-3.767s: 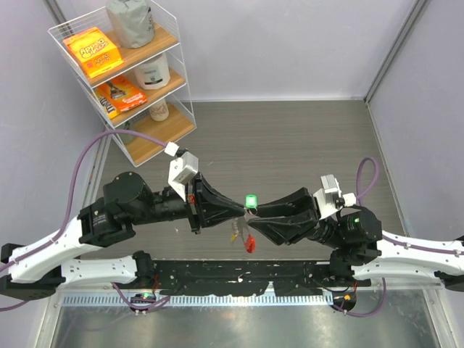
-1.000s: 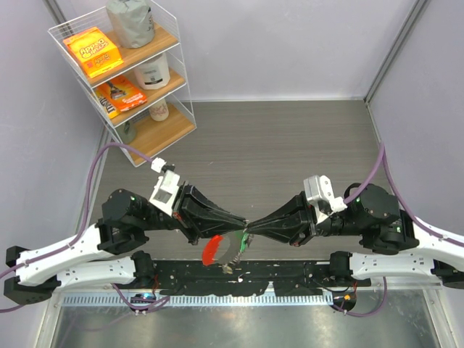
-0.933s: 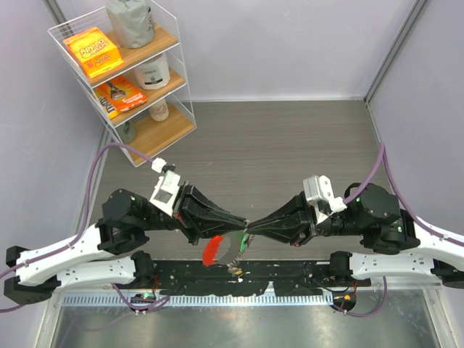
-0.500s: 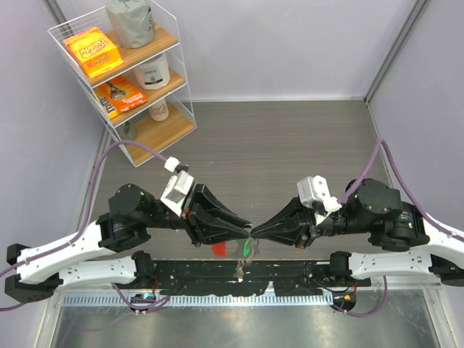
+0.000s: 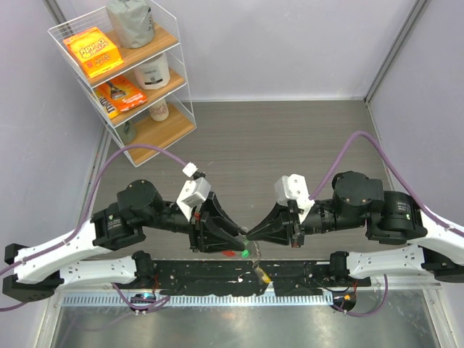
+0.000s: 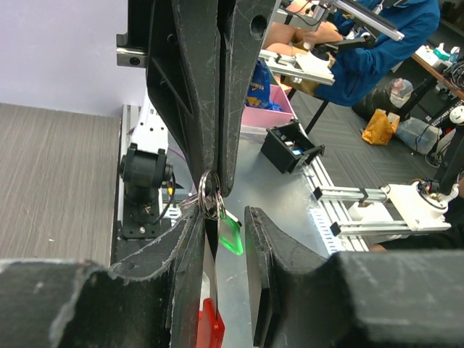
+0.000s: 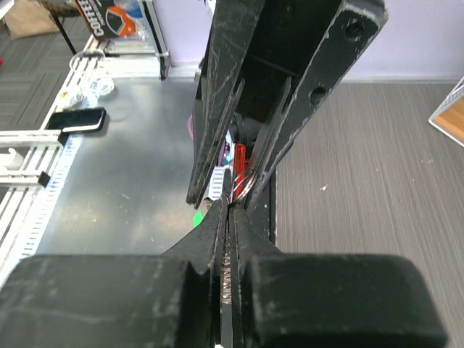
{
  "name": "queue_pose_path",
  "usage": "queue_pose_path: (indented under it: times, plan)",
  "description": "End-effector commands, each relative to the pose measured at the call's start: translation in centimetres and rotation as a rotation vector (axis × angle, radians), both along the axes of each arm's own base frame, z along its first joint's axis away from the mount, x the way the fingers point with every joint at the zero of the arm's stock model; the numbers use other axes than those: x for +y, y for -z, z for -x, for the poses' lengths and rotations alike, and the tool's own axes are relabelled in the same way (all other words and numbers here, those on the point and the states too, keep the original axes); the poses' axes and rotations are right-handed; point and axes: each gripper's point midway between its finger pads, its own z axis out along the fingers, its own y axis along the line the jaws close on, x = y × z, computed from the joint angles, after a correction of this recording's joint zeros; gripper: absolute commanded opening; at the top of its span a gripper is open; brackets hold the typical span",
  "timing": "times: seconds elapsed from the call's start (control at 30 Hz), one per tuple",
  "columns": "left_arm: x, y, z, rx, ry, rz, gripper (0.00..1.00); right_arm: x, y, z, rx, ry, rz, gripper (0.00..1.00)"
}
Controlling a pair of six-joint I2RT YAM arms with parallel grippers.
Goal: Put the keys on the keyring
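My two grippers meet tip to tip above the table's front edge. My right gripper [image 5: 251, 233] [image 7: 230, 206] is shut on a thin metal key blade. The green key's head [image 6: 230, 233] [image 5: 246, 253] hangs from a silvery ring [image 6: 208, 194] [image 7: 245, 181] at its tips. My left gripper [image 5: 238, 236] [image 6: 223, 217] has its jaws apart. A thin metal strip with the keyring's red loop [image 6: 210, 326] [image 5: 230, 253] [image 7: 239, 158] lies against its left finger; the right finger stands clear. The yellow key [image 5: 265, 277] dangles below on the chain.
A white wire shelf rack [image 5: 123, 80] with boxes and bottles stands at the back left. The black base rail [image 5: 217, 279] and a metal plate [image 5: 217, 326] run under the grippers. Grey walls close in the wood-grain table [image 5: 290, 138].
Both arms have drawn in toward the middle and turned their wrists. The red loop now hangs below and to the left of the tips. The yellow key now hangs lower.
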Motion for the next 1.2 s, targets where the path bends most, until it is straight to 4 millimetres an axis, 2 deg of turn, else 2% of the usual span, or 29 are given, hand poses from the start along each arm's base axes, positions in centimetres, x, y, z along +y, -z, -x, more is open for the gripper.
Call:
queue_pose_path:
  times: [0.0, 0.3, 0.87, 1.17]
  plan:
    - [1.8, -1.6, 0.7, -0.029, 0.005, 0.014, 0.33, -1.1, -0.9, 0.4, -0.028, -0.023, -0.004, 0.06]
    - [2.3, -1.7, 0.4, -0.033, -0.021, -0.023, 0.35, -1.1, 0.9, 1.8, -0.02, -0.112, 0.051, 0.06]
    - [0.8, -0.6, 0.7, -0.001, 0.032, -0.101, 0.36, -0.2, 1.5, 2.2, -0.02, -0.15, 0.077, 0.06]
    - [0.7, -0.3, 1.0, 0.0, 0.06, -0.118, 0.25, -0.2, 1.2, 2.0, -0.027, -0.139, 0.077, 0.06]
